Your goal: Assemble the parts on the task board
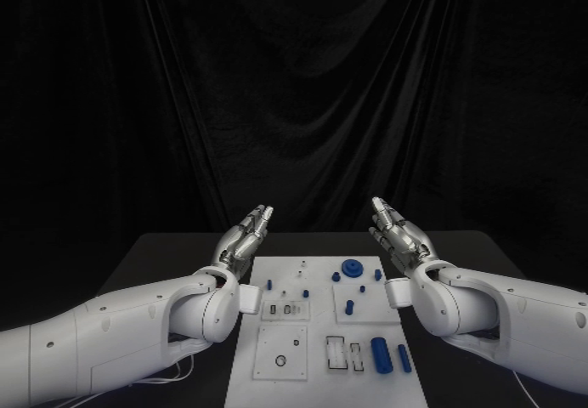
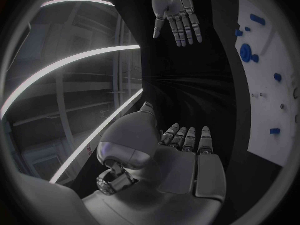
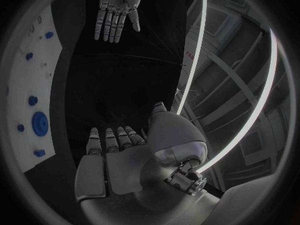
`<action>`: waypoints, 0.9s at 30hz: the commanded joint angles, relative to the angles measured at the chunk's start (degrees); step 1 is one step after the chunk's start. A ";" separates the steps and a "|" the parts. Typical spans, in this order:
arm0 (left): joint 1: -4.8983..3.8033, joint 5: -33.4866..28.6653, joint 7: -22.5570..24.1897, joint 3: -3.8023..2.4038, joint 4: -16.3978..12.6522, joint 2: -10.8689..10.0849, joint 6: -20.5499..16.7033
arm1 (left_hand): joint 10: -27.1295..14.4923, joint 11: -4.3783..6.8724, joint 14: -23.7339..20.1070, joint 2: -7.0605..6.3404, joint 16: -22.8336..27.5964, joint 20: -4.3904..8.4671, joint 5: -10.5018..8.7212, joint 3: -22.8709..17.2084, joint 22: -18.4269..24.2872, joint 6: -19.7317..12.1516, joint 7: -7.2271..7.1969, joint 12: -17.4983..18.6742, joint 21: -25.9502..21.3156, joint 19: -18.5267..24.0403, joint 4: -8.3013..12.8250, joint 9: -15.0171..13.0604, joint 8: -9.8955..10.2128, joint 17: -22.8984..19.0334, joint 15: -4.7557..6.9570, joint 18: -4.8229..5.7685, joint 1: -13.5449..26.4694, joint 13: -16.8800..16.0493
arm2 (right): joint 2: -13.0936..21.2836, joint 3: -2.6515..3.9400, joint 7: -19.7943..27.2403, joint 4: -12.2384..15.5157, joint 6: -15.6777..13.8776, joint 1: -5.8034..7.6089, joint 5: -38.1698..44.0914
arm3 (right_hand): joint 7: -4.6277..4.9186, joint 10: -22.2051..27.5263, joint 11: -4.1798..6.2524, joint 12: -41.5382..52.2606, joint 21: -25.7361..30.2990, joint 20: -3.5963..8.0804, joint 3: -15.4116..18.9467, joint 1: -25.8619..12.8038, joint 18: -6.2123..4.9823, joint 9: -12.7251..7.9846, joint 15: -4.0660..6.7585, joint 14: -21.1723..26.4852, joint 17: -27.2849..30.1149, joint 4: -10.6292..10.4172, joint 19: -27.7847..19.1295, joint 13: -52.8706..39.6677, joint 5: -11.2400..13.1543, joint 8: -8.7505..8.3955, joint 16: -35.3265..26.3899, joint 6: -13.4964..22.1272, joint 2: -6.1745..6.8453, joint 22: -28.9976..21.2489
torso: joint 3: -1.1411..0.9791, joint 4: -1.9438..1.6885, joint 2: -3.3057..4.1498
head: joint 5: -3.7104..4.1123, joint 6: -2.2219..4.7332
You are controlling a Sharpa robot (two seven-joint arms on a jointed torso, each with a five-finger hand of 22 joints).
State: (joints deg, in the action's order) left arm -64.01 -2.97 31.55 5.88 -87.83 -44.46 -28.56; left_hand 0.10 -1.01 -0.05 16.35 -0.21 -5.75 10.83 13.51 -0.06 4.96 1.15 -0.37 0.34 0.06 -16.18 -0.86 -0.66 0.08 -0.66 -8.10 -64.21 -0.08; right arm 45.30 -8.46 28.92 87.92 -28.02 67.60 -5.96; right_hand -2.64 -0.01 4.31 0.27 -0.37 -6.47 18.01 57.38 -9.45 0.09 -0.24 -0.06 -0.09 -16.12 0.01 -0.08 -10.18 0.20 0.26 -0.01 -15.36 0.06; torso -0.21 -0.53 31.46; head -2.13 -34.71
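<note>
The white task board [image 1: 321, 361] lies in the middle of the black table. Small blue parts stand on it: a round blue gear [image 1: 353, 269] at the far end, short pegs [image 1: 349, 308] in the middle, two long blue cylinders [image 1: 381, 354] near the front right. My left hand [image 1: 245, 235] is raised above the board's far left side, fingers straight and close together, holding nothing. My right hand [image 1: 398, 233] mirrors it over the far right side, also empty. The left wrist view shows my left palm [image 2: 178, 160], the right hand [image 2: 177, 16] opposite and the board [image 2: 265, 100].
The board [image 3: 31, 105] with its blue gear [image 3: 40, 121] also shows in the right wrist view, beside my right palm [image 3: 119, 157], with the left hand [image 3: 117, 10] across from it. Black table surface [image 1: 160, 255] lies on both sides of the board. A dark curtain hangs behind.
</note>
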 commanded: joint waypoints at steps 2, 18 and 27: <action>-1.32 -3.02 5.39 1.38 0.62 0.26 16.02 | -0.10 -1.13 0.05 0.34 0.21 -2.63 0.61 0.13 0.06 1.34 0.24 0.37 -0.34 -0.06 -0.61 -0.19 -0.39 -0.08 -1.74 -1.59 -2.20 0.08 | 0.30 -1.96 -2.53 -0.64 15.73 2.20 -6.24 | 1.33 0.01 -1.05 -0.27 0.37 -1.94 0.99 2.91 -0.67 -0.09 -1.66 0.06 0.09 -0.53 -0.01 0.08 -0.35 -0.20 -0.26 0.01 -0.18 -0.06 | -0.01 -0.01 0.01 | 0.00 0.01; -4.69 -6.77 10.59 6.09 2.35 0.64 36.66 | 4.90 -5.10 0.73 0.25 -1.04 -7.78 4.16 -0.13 -0.73 7.47 3.84 -4.66 0.78 -1.48 -0.54 -1.01 -1.88 0.40 -6.42 -2.24 -5.55 -1.53 | 0.64 -5.72 -3.90 -1.61 27.08 5.66 -10.60 | 4.64 0.01 -4.56 -0.27 0.23 -5.15 0.55 6.27 -0.80 0.74 -4.66 0.06 0.09 -0.49 0.14 0.08 -2.18 2.38 -0.26 -1.32 -0.09 0.07 | -0.01 -0.01 0.01 | 0.00 0.01; -4.68 -2.94 14.22 6.21 4.43 -1.10 39.91 | 6.52 -6.22 1.65 0.15 -2.62 -8.36 6.96 -0.61 -0.91 9.77 4.67 -7.75 1.15 -2.06 -0.45 -1.26 -2.48 0.81 -7.06 -2.23 -8.18 -1.94 | 5.92 -5.72 -4.91 -0.70 37.68 6.67 -9.17 | 6.19 -0.11 -6.44 0.27 -0.97 -7.11 -0.19 9.88 -0.82 1.39 -7.15 0.06 0.09 -0.14 1.70 -0.15 -5.91 6.17 -0.26 -2.65 0.48 0.92 | 0.31 -0.23 2.13 | 0.75 -7.95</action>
State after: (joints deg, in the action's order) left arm -68.63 -7.84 38.50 12.13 -83.05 -45.86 7.69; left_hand 6.42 -7.24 1.60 16.45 -2.84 -13.87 17.78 13.07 -0.94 14.76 5.92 -8.10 1.30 -2.03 -16.60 -2.12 -3.02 0.88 -7.52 -9.76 -72.32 -2.00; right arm 51.79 -14.21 25.43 86.56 3.84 74.12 -15.33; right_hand 3.35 -0.14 -1.83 0.27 -1.15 -13.37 18.05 66.94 -9.42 1.39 -7.15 -0.03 -0.09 -16.16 1.61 -0.14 -15.67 5.97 0.26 -2.50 -14.88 0.91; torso -0.09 -0.60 32.70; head -1.51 -41.93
